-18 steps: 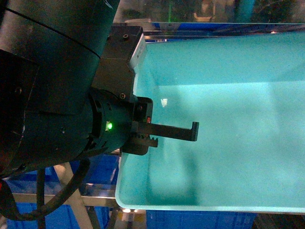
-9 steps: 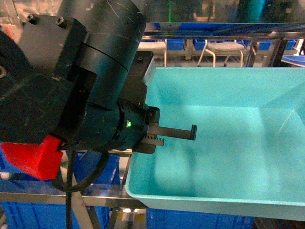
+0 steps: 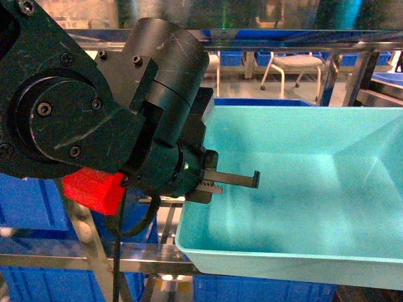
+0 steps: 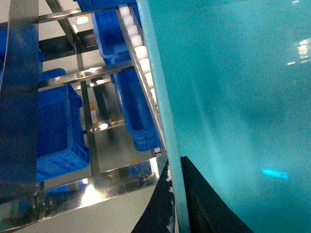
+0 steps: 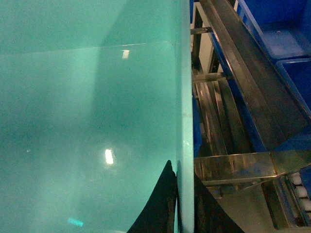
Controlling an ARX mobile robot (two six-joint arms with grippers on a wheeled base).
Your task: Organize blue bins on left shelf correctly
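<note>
Here, the shelf (image 3: 94, 258) fills the background: steel posts and rails, with white rollers (image 4: 141, 51) along a track beside the tub in the left wrist view. Royal-blue bins (image 4: 58, 126) sit on its lower tiers, at the left of the head view and under the front rail.

The turquoise bin (image 3: 302, 195) is the largest thing up close. It takes up the right half of the head view, open top facing the camera, its near rim over the shelf's front rail. Both arms hold it by opposite side walls.

The left arm (image 3: 82, 119) bulks black across the left of the head view, with a red block (image 3: 93, 190) on its underside. Its left pincer (image 4: 176, 204) is clamped over the bin's left rim, one finger (image 3: 236, 179) inside the tub, the other outside the wall.

The right pincer (image 5: 179, 208) likewise straddles the right rim, dark fingers pressed on both sides of the wall.
</note>
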